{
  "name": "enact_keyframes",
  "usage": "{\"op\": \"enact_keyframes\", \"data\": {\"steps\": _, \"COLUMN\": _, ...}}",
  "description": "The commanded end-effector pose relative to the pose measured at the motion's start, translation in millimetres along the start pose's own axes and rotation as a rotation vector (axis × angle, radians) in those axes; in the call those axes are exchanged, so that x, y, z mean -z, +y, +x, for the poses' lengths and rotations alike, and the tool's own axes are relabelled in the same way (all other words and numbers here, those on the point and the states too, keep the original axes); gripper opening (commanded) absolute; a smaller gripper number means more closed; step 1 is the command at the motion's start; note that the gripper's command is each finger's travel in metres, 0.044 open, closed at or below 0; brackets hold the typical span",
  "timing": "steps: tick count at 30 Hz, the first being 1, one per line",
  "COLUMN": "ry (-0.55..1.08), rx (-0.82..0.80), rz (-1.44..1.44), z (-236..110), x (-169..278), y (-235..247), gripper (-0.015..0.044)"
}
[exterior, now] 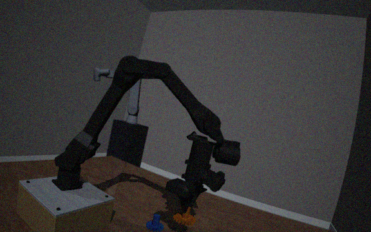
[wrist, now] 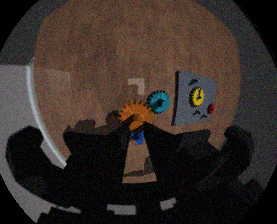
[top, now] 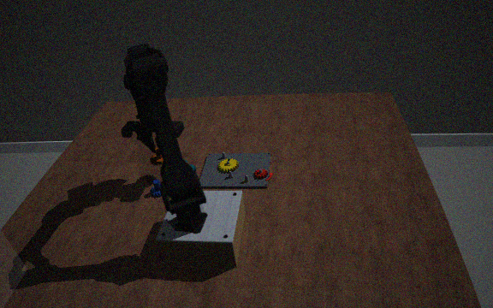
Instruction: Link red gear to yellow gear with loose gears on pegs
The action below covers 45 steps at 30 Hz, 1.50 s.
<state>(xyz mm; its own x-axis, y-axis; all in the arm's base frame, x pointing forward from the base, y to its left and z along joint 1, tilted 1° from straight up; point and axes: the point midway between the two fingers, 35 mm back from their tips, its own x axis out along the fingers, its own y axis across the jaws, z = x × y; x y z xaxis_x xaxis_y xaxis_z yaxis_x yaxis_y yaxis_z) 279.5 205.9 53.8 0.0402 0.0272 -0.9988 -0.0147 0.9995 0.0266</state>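
Three loose gears (top: 156, 188) (exterior: 185, 219) (wrist: 159, 102), two mounted gears (top: 228, 165) (wrist: 197, 97), one board (top: 212, 180) (wrist: 183, 110); apparently three empty pegs (top: 246, 179) (wrist: 193, 81), though the light is dim.

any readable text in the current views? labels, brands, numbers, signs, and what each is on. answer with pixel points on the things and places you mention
None readable.
Arm (top: 167, 141) (exterior: 179, 91): no legible lettering; too dark and grainy to rule out small marks.
Board (top: 216, 177) (wrist: 185, 107): no legible text.
Sign: only the red arrow (top: 270, 176) beside the red gear (top: 260, 174) (wrist: 211, 108), no words.
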Motion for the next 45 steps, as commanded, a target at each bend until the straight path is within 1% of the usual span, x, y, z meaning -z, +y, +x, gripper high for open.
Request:
{"op": "enact_keyframes", "data": {"steps": 1, "ry": -0.012, "rx": -0.004, "rz": -0.003, "z": -16, "x": -3, "y": 1, "gripper": 0.0000}}
{"op": "enact_keyframes", "data": {"steps": 26, "ry": -0.012, "rx": -0.004, "rz": -0.003, "z": -83, "x": 0, "y": -4, "gripper": 0.0000}}
{"op": "enact_keyframes", "data": {"steps": 31, "ry": -0.012, "rx": -0.004, "rz": -0.003, "z": -83, "x": -1, "y": -6, "gripper": 0.0000}}
{"op": "enact_keyframes", "data": {"steps": 45, "ry": -0.013, "rx": 0.000, "rz": -0.003, "z": -73, "x": -14, "y": -38, "gripper": 0.0000}}
